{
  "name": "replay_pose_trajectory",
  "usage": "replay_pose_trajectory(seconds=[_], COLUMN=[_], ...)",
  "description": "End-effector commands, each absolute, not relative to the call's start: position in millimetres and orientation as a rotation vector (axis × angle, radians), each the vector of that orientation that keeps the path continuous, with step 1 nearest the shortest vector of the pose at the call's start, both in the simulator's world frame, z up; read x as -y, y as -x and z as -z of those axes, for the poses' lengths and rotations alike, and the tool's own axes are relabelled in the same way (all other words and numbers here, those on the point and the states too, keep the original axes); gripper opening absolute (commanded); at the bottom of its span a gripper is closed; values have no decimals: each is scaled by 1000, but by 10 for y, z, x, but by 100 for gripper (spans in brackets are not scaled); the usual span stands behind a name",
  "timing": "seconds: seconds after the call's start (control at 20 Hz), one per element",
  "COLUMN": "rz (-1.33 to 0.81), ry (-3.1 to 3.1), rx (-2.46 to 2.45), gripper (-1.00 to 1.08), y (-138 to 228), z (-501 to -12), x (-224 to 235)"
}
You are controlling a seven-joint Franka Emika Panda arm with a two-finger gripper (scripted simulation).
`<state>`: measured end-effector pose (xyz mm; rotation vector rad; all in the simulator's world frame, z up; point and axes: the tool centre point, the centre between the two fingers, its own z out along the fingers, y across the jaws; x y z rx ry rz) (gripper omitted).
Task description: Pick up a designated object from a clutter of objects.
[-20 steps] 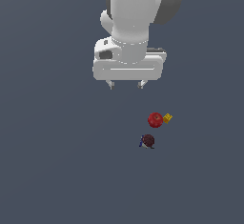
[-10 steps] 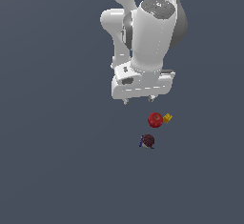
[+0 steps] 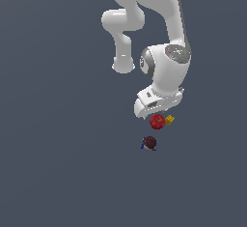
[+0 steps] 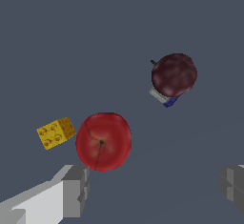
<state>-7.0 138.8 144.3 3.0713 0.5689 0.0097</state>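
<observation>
Exterior view — plain dark grey-blue surface [image 3: 58,173]; red apple [image 3: 157,121] resting on it.

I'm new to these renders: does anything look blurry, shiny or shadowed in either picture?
Exterior view: flat, even light, no cast shadows on the grey ground; the red apple is small but sharp. Wrist view: crisp as well, with a soft sheen on the apple and maroon ball; the gripper fingers look blocky, cut by the frame.

I see a glossy red apple [image 4: 103,141] with a dark stem dot, a yellow block [image 4: 56,133] with orange-red squiggles, and a dark maroon ball [image 4: 174,74] with a blue-and-white bit. The counter [image 4: 71,37] is flat slate grey. The arm [image 3: 164,71] is white, and the hand's [image 4: 155,189] fingers [image 4: 76,189] are grey.
</observation>
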Motion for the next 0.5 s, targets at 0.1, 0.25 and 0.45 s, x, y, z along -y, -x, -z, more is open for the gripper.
replay_pose_trajectory(seconds=[0.1,0.25,0.45], rz=[-5,-2,0], ry=[-3064,-3061,-3059], rx=[-658,-694,-717], gripper=[100,100,100], y=[176,229,264], z=[-1153,-1037,-965], x=[-1610,-1700,-1754])
